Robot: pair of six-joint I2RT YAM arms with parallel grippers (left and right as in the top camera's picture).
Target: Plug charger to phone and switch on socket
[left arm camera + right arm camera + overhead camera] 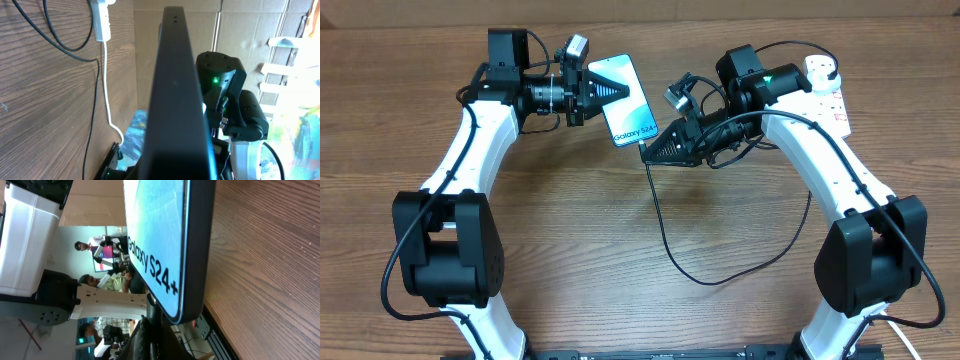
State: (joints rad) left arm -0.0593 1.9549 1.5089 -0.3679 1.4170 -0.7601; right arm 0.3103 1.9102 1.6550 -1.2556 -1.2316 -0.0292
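Note:
The phone (625, 100), blue-teal screen with "Galaxy S24+" text, is held above the table between the two arms. My left gripper (594, 90) is shut on its upper end; in the left wrist view the phone's black edge (175, 90) fills the middle. My right gripper (656, 150) is shut on the charger's connector tip (152, 315), which meets the phone's lower edge (192, 255). The charger's thin black cable (665, 235) loops down over the table and back up under the right arm. The white socket (828, 88) lies at the far right, partly hidden by that arm.
The socket's end (102, 20) and its thick white cord (107, 85) show in the left wrist view, beside black cable loops (60, 35). The brown wooden table (620, 300) lies under everything. Cardboard stands beyond the table's far edge.

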